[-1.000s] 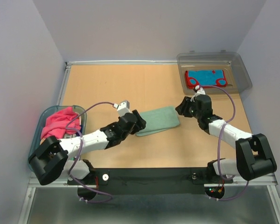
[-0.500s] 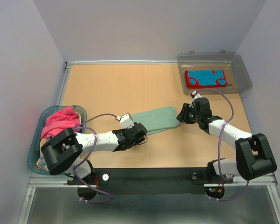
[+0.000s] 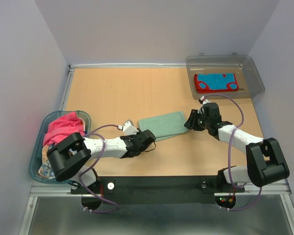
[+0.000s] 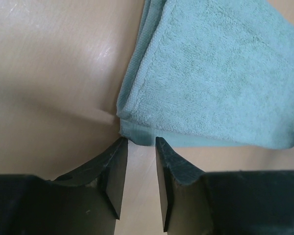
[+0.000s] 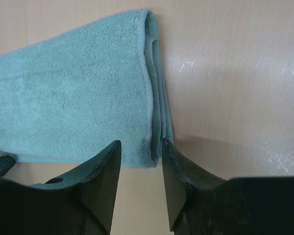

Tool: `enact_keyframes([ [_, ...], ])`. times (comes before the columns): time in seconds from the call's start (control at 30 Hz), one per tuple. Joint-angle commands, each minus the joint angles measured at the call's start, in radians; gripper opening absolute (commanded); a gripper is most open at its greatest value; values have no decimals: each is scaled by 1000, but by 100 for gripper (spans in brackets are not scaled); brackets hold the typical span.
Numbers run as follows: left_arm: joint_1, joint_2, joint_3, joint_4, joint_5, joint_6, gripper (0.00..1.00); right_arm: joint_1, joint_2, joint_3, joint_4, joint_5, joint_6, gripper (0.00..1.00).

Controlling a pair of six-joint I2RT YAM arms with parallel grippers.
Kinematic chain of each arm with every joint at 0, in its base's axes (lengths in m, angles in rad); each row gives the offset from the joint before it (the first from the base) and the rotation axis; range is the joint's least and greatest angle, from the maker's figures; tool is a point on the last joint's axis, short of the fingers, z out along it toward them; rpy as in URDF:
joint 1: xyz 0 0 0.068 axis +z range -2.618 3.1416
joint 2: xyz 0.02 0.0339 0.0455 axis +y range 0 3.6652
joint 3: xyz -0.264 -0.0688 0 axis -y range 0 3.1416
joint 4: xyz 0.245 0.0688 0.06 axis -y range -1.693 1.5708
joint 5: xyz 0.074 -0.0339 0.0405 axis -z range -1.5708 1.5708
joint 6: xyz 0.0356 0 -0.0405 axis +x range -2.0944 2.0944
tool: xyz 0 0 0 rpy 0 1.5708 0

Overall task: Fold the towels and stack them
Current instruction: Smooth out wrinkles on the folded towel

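Tan wooden table (image 3: 117,93), grey walls on three sides.

Progress:
- One towel, blue with a red border (image 3: 216,81), lies flat in the clear grey bin (image 3: 252,73) at the far right corner. It looks finished.
- Teal towel (image 3: 162,125) at mid-table, folded into a flat band of several layers. It is probably one fold short, or about to be carried to the bin.
- Pink towel (image 3: 61,128) is heaped unfolded in the blue-rimmed tub (image 3: 36,156) at the left edge, with more cloth under it that I cannot identify.
- My estimate is under halfway.

Claws:
- Left gripper (image 4: 139,142): jaws a narrow gap apart, tips at the teal towel's near-left corner hem, nothing clamped.
- Right gripper (image 5: 141,144): jaws apart, straddling the corner of the opposite folded end. No pinch visible.

Views:
- Only the overhead view shows the bin, the tub and both arms meeting at the towel's two ends.
- Only the wrist views show the stacked layers at each fold and how close the tips sit to the cloth.
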Motion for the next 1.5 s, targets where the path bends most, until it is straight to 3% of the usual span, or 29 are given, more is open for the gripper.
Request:
enact_keyframes([
  [0.0, -5, 29, 2, -67, -46, -62, 39, -3, 0, 35, 7, -23, -17, 44],
  [0.43, 10, 89, 20, -84, -53, -47, 18, 2, 17, 39, 0, -55, -25, 42],
  [0.67, 32, 85, 22, -94, -72, -12, 16, 5, 40, 38, 0, -26, -32, 35],
  [0.93, 70, 82, 28, -133, -81, 59, 16, 5, 17, 38, -26, 53, -51, 3],
  [1.47, 118, 75, 30, -139, -78, 117, 18, 5, -6, 27, -35, 49, -71, 1],
])
